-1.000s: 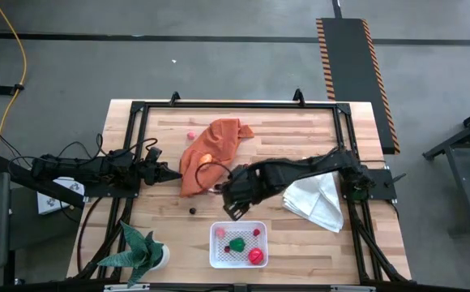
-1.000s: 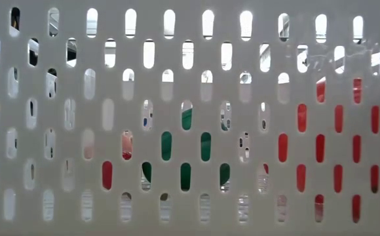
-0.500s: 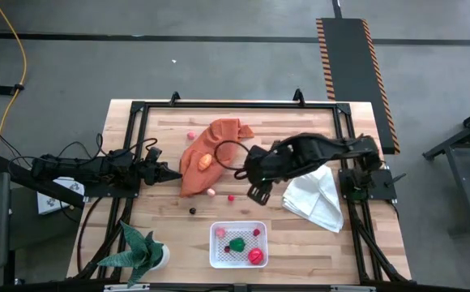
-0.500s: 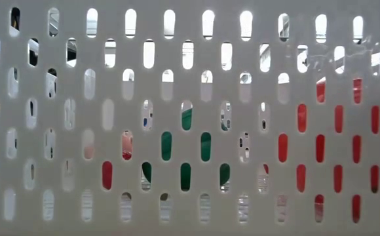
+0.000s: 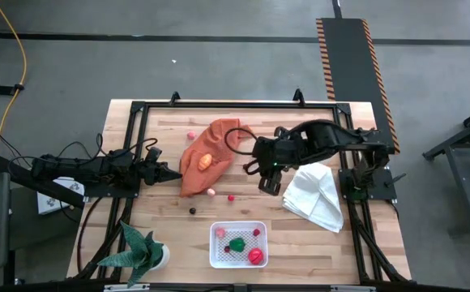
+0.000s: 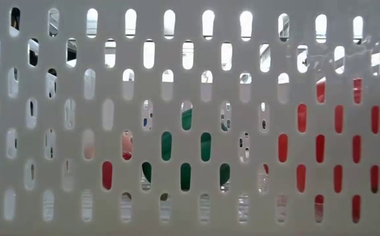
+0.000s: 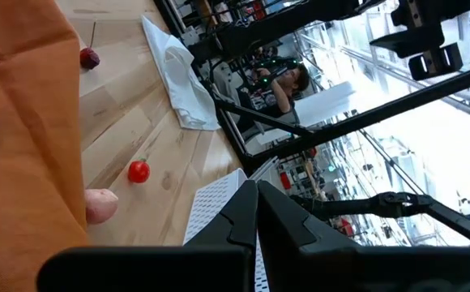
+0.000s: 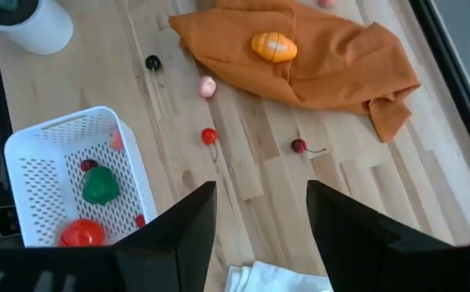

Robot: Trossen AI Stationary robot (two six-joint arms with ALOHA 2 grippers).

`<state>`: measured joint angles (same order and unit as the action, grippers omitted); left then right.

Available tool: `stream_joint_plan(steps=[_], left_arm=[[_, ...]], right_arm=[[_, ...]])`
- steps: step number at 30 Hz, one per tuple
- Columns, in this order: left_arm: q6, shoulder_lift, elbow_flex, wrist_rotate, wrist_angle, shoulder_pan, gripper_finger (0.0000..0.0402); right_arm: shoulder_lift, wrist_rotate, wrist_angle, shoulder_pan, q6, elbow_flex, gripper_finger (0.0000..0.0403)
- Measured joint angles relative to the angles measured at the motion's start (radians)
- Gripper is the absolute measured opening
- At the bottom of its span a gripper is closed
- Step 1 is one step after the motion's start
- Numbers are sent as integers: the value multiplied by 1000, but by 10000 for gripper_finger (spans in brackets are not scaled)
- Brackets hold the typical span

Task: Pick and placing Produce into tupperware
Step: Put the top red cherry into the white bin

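Currently the right gripper (image 5: 271, 180) is held spread and empty, at one o'clock of the tupperware (image 5: 237, 244); the left gripper (image 5: 173, 175) is pressed together.

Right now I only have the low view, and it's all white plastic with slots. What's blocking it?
Observer: That is the wall of the tupperware, which stands right at that camera, beside the potted plant.
Operator: Anything in it?
Observer: Yes, a green piece and a red piece, among smaller ones.
Operator: Where's the right gripper?
Observer: The right gripper hangs over bare wood between the orange cloth and the white cloth, jaws open and empty.
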<state>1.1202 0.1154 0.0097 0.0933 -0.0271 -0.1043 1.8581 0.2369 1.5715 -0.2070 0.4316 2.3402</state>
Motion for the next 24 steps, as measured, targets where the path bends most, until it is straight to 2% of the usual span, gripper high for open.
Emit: stream_joint_plan(steps=[4,7,11,14,19,24], left_arm=[[0,0,0,0,0,0,1],[0,0,0,0,0,0,1],[0,0,0,0,0,0,1],[0,0,0,0,0,0,1],[0,0,0,0,0,0,1],[0,0,0,0,0,0,1]], right_arm=[[-35,0,-6,1,-21,-26,184],[-108,-1,-5,11,-12,-137,184],[-245,26,-38,20,33,-361,184],[-358,23,-131,28,66,-547,184],[-525,-41,-379,44,142,-859,184],[-617,-127,-572,77,236,-1109,184]])
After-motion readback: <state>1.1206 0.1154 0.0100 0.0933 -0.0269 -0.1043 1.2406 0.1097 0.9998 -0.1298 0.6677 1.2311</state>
